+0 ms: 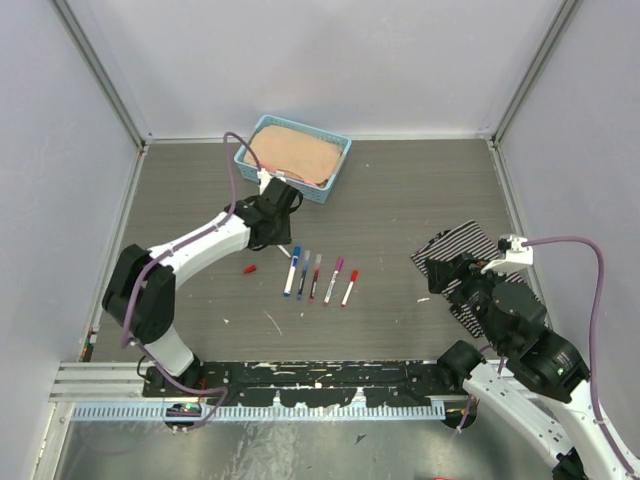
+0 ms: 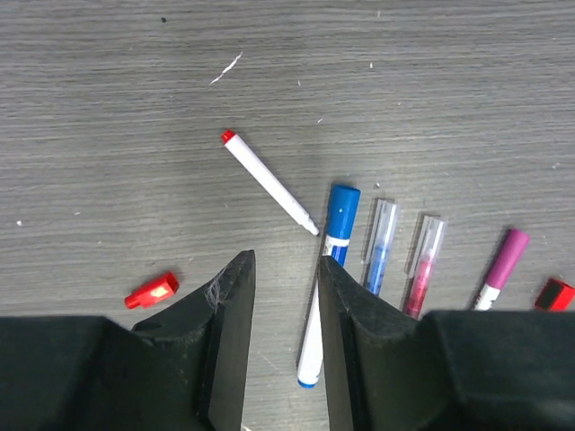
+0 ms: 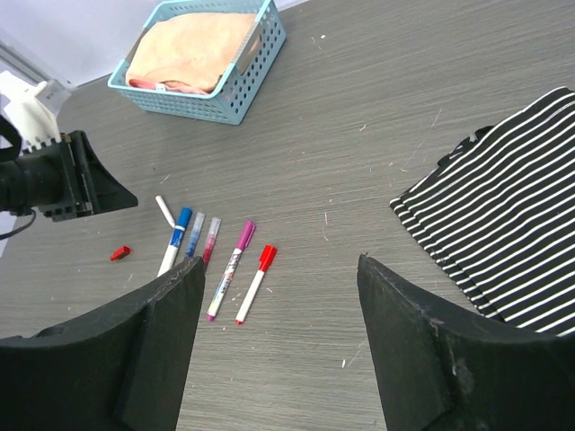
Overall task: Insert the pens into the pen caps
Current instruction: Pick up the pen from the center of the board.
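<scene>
A row of capped pens [image 1: 318, 277] lies on the table's middle: blue-capped [image 2: 340, 214], two with clear caps [image 2: 381, 242] [image 2: 424, 266], magenta-capped [image 2: 505, 262] and red-capped [image 3: 255, 282]. An uncapped pen [image 2: 269, 183] with a white barrel and a red end lies slanted just beyond the blue one. A loose red pen cap [image 2: 153, 290] rests to the left [image 1: 249, 268]. My left gripper [image 2: 286, 269] hovers open near the uncapped pen's far end, holding nothing. My right gripper [image 3: 278, 269] is open and empty, well right of the row, near the striped cloth.
A light blue basket [image 1: 340, 165] with a peach cloth inside stands at the back, behind the left arm. A black-and-white striped cloth [image 3: 503, 224] lies at the right, partly under the right arm [image 1: 510, 320]. Grey walls close in the table's sides and back.
</scene>
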Action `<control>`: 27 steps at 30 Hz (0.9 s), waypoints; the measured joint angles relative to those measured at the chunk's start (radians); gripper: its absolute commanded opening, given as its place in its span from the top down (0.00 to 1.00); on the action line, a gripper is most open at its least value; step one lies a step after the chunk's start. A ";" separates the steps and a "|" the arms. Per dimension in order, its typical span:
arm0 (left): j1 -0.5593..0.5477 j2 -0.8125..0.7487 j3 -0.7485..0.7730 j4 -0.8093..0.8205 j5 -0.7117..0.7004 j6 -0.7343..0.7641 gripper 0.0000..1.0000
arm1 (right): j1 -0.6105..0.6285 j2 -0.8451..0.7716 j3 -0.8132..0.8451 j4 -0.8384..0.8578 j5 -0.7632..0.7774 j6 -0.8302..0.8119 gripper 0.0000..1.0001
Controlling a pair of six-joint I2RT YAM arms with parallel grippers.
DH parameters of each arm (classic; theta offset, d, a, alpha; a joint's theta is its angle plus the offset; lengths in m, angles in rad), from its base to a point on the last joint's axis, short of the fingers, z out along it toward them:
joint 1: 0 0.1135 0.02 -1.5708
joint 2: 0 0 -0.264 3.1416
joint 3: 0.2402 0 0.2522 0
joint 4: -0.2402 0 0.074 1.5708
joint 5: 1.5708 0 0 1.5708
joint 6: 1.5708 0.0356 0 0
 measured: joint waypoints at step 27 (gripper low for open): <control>0.042 0.233 0.005 0.068 0.029 -0.125 0.51 | 0.000 0.000 -0.003 -0.001 -0.001 0.000 0.26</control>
